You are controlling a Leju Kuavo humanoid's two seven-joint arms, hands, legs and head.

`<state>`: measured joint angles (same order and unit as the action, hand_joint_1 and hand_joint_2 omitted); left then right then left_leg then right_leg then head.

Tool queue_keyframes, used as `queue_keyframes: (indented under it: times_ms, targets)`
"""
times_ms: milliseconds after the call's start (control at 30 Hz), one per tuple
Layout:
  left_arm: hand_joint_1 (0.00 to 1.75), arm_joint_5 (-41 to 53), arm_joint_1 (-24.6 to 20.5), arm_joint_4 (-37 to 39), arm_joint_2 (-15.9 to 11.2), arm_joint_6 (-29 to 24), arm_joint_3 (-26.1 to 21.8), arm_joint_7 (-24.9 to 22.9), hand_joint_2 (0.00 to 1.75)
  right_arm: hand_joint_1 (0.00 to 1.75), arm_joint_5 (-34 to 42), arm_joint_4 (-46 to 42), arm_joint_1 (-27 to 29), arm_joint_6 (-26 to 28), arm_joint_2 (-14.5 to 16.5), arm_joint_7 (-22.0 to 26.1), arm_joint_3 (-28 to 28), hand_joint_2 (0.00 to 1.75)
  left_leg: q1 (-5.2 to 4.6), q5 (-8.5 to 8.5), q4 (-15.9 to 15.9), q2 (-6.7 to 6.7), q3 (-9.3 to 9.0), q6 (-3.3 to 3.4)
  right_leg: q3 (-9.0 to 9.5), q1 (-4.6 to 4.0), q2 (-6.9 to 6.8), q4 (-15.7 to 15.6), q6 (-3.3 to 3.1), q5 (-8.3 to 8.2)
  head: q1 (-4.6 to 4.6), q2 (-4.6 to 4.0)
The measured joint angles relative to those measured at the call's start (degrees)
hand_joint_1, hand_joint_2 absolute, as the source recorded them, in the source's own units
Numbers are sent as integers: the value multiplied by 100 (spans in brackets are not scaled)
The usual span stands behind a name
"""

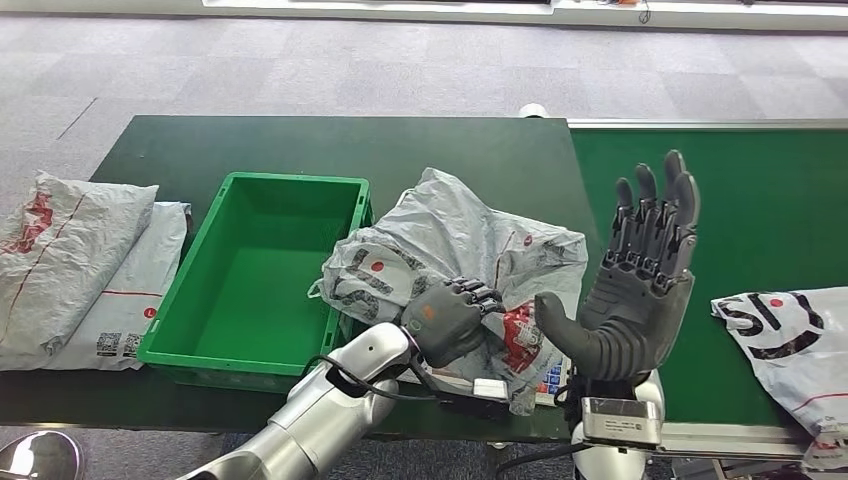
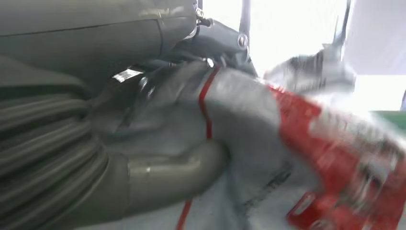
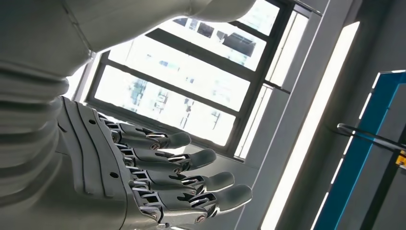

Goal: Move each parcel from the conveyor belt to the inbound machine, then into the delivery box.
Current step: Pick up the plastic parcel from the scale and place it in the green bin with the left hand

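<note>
A crumpled grey parcel (image 1: 460, 245) with red and black print lies on the dark green table, between the green delivery box (image 1: 255, 275) and the conveyor belt (image 1: 770, 210). My left hand (image 1: 450, 318) grips its near side, the fingers curled into the plastic. The left wrist view shows the thumb (image 2: 167, 172) pressed against the grey and red parcel (image 2: 268, 143). My right hand (image 1: 635, 280) is raised upright beside the parcel, fingers straight and apart, holding nothing; in the right wrist view this hand (image 3: 158, 177) points towards a window. Another white parcel (image 1: 790, 345) lies on the belt at the right.
Two flat grey parcels (image 1: 75, 265) lie at the table's left end, beside the green box. A small white device (image 1: 490, 390) sits at the table's near edge under the held parcel. Grey carpet stretches beyond the table.
</note>
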<state>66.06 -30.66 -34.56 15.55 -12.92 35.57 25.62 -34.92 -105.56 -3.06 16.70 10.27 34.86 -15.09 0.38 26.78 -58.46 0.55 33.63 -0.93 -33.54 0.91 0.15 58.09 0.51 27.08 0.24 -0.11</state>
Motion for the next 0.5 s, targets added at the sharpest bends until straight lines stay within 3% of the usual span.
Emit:
queue_keyframes:
  times_ms: [133,367,500]
  targets:
    - [175,-371,31,-451,-75,-739,-22,13,175,0,-10,-15,110,75,7,-11,87,175,0,0,0,-1,1,0,1,-1,-1,0,0,0,0,0]
    - [175,-448,257,-1881,-431,-1474,-494,-337,175,0,75,-20,386,221,7,74,309,175,1,0,2,0,2,0,-1,-3,0,0,-1,1,0,0]
    - [175,-349,394,-2509,-592,-1618,-855,-443,175,0,98,-20,489,272,7,98,386,175,1,0,3,-1,2,0,-1,-3,-1,0,-1,2,0,0]
